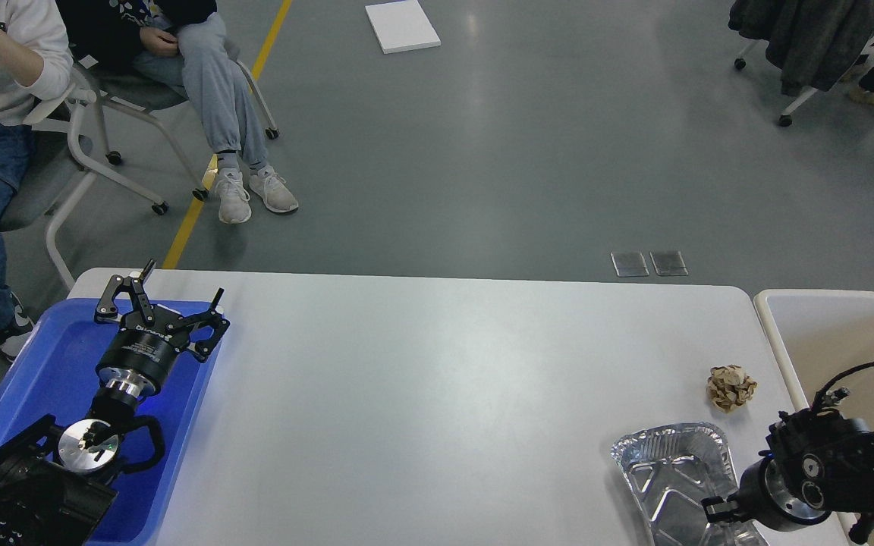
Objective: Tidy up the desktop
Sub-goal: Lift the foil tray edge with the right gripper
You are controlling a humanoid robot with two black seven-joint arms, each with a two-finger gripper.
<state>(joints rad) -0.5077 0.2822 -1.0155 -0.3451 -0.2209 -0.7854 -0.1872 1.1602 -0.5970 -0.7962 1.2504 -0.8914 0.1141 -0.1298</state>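
Note:
The desktop point(444, 394) is a wide light grey-white tabletop. A crumpled brown paper ball point(730, 387) lies on it near the right edge. A crinkled foil tray point(668, 466) lies at the front right. My left gripper point(183, 282) is open and empty, held over the far end of a blue plastic tray point(42, 379) at the left. My right gripper point(716, 508) hangs low over the foil tray's right side. It is seen dark and end-on, so its fingers cannot be told apart.
A beige rimmed bin point(847, 334) stands beside the table's right edge. Two seated people point(202, 91) on wheeled chairs are beyond the far left corner. A white board point(401, 26) lies on the floor. A chair with a coat point(809, 38) stands far right.

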